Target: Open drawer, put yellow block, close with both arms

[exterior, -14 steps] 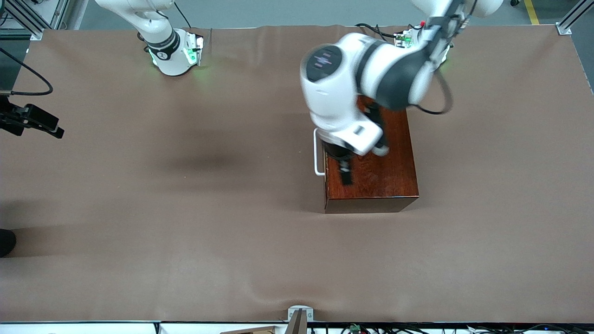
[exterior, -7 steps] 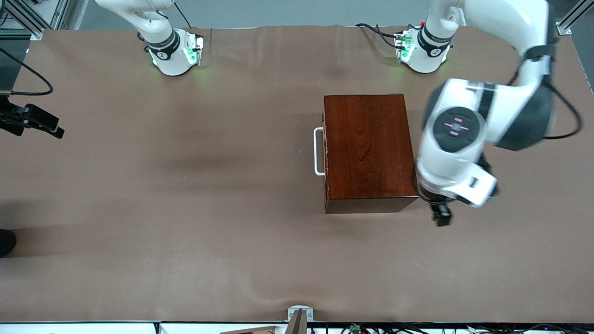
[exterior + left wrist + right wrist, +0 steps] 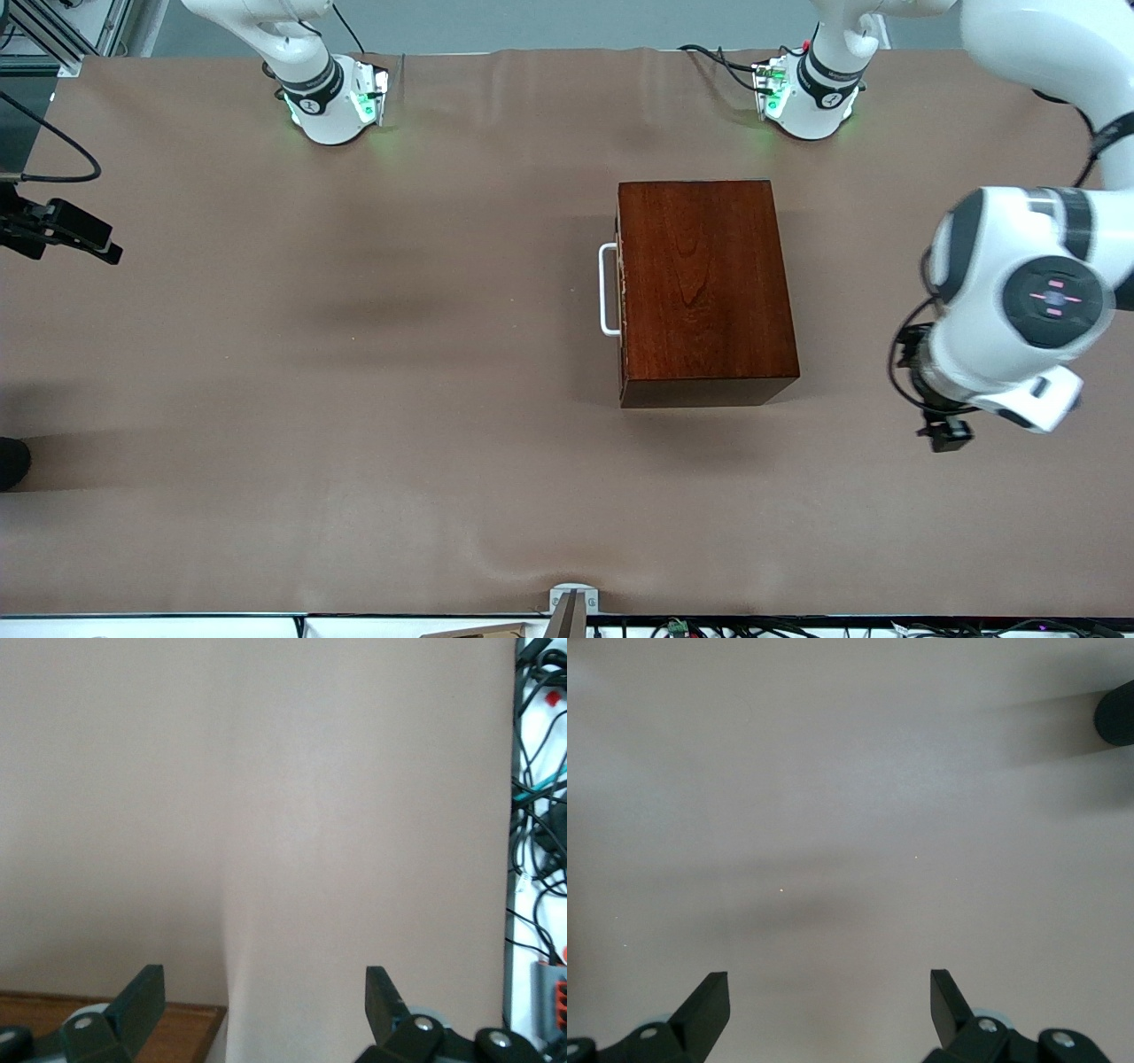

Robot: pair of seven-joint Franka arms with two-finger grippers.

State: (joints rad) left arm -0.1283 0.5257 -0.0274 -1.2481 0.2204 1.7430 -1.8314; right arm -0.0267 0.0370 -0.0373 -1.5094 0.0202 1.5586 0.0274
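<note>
The dark reddish-brown wooden box stands mid-table. Its drawer is pushed fully in, and the white bar handle faces the right arm's end of the table. The yellow block is out of view. My left gripper hangs over bare table beside the box, toward the left arm's end. In the left wrist view this left gripper is open and empty, with a corner of the box by one finger. My right gripper is open and empty over bare table; it shows at the left edge of the front view.
My black right gripper sticks in over the right arm's end of the table. A dark rounded object lies at that same edge, seen too as the dark object. Cables run off the table edge. A metal bracket sits on the edge nearest the front camera.
The left arm has swung from above the box out toward its own end of the table. The box and drawer have not moved. The right arm's base is unchanged.
</note>
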